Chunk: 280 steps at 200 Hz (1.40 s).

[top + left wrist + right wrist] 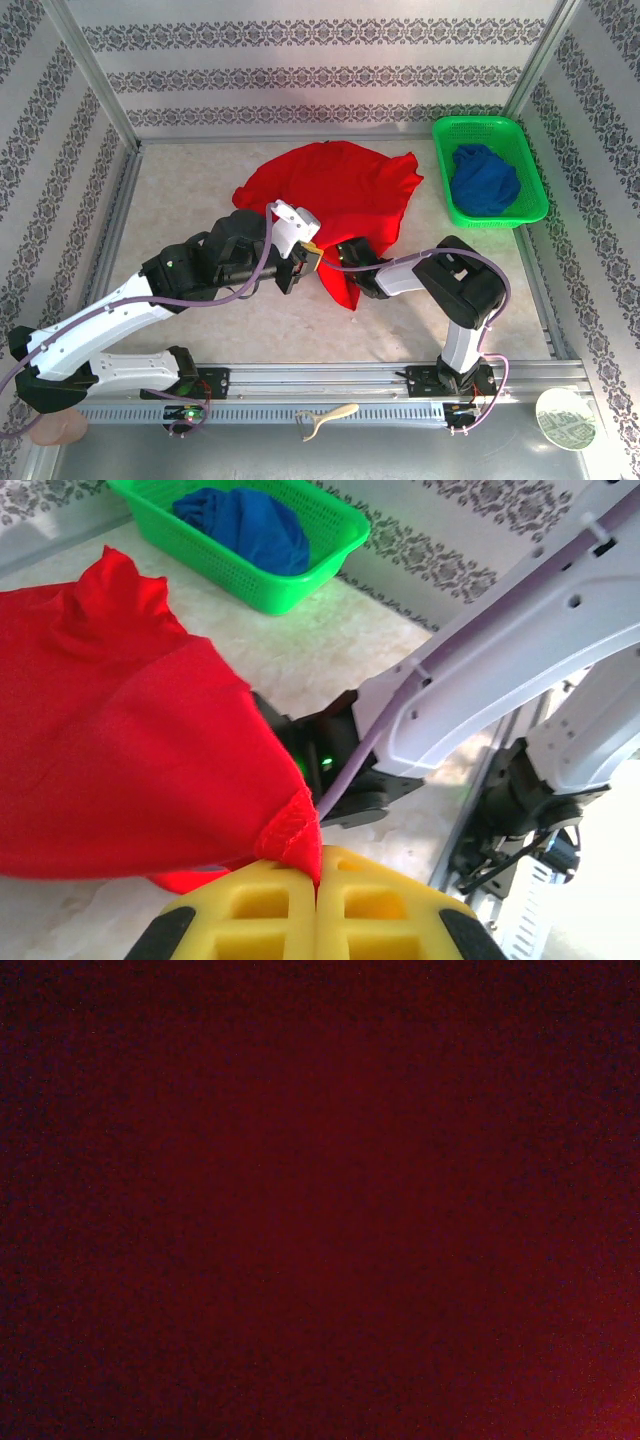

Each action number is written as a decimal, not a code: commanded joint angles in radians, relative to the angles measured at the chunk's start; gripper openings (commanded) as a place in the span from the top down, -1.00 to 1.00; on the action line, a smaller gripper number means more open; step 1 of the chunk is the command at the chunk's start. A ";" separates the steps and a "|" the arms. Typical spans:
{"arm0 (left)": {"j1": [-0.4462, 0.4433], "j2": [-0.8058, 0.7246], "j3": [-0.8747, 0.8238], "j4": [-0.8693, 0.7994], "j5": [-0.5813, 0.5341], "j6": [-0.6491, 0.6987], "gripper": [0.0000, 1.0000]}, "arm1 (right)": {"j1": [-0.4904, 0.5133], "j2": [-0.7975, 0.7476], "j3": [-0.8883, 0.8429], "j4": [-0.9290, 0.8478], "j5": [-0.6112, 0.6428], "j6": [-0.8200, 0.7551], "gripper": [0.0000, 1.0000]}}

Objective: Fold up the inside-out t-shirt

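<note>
Bunched at centre of worktop (pixel 190 190), spreading toward 12 o'clock: red t-shirt (pixel 330 185). Pinched shut on mere hem tip, 6 o'clock edge: left hand (pixel 318 878). Buried under cloth, closed, hold unconfirmed: right hand (pixel 355 252). Likely trouble: slipping off thin hem under pull; snagging or dragging cloth with covered hand; skewed fold.

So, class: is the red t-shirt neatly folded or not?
Not folded. The t-shirt lies in a rumpled, uneven heap, with one hem corner pinched in the shut left gripper.
</note>
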 commanded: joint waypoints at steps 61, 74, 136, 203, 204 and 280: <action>-0.005 -0.023 0.048 0.048 0.102 -0.056 1.00 | -0.081 0.004 -0.090 0.137 -0.076 0.189 1.00; -0.005 -0.049 0.024 0.045 0.091 -0.053 1.00 | -0.105 -0.007 -0.108 0.148 -0.088 0.197 1.00; -0.005 -0.007 0.031 0.066 0.096 -0.051 1.00 | -0.007 -0.009 -0.044 0.062 -0.047 0.165 1.00; -0.011 0.176 0.170 0.106 0.161 -0.077 1.00 | 0.251 0.061 0.192 -0.256 0.257 0.122 1.00; -0.012 0.177 0.172 0.108 0.163 -0.079 1.00 | 0.246 0.067 0.202 -0.259 0.254 0.124 1.00; -0.210 0.135 0.190 0.321 0.186 -0.262 1.00 | 0.046 0.198 0.493 -0.509 0.079 0.085 0.83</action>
